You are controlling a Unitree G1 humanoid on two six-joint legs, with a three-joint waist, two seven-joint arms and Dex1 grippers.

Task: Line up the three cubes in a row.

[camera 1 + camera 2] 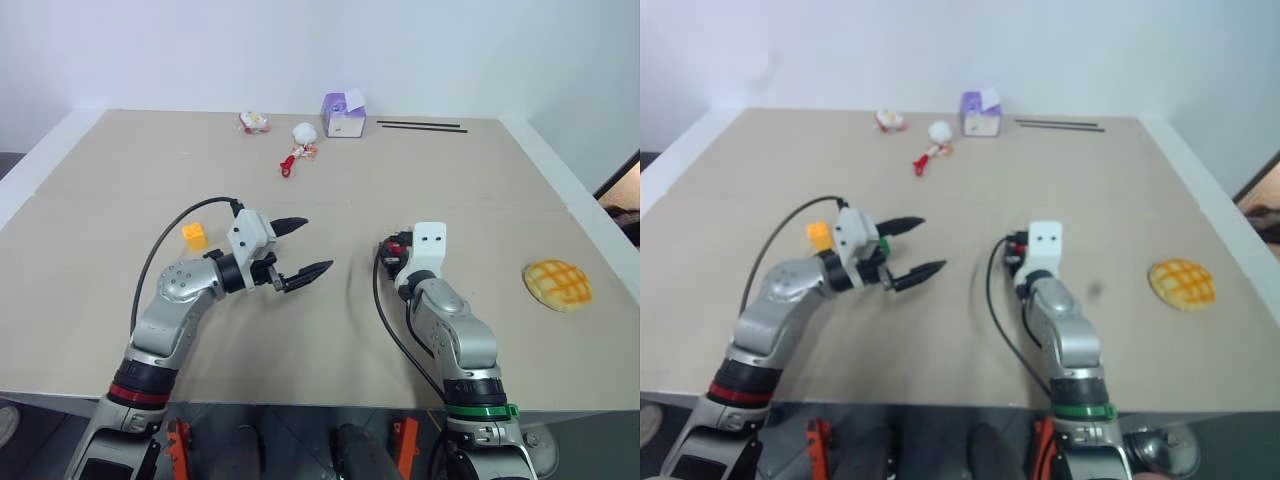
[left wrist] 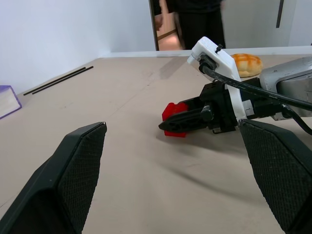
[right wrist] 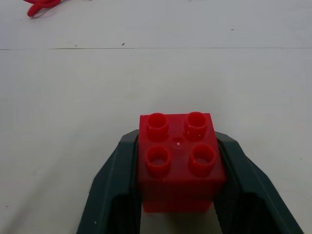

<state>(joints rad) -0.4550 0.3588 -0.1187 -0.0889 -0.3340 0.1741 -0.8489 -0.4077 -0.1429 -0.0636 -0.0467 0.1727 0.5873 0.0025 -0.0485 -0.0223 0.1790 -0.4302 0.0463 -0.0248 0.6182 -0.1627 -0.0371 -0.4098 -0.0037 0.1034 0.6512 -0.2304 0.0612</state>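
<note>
Nearest the camera, the right hand [image 3: 178, 214] has its two dark fingers [image 3: 114, 195] pressed against opposite sides of the red cube [image 3: 179, 161], which sits studs-up on the bench [image 1: 450, 180]; the grip looks closed on it, probably so the cube can be carried or slid toward the others. To the robot's left, the left hand [image 1: 300, 248] hangs above the bench with its fingers spread wide and nothing between them, pointing toward the right hand, seemingly waiting its turn. The yellow-orange cube [image 1: 195, 236] stands on the bench just beyond the left arm, well apart from the red one, so no row exists yet. I can just make out the green cube, partly hidden behind the left hand. A purple-and-white box [image 1: 343, 115] at the far edge and a yellow bun [image 1: 557, 284] off to the right lie clear of the work.
</note>
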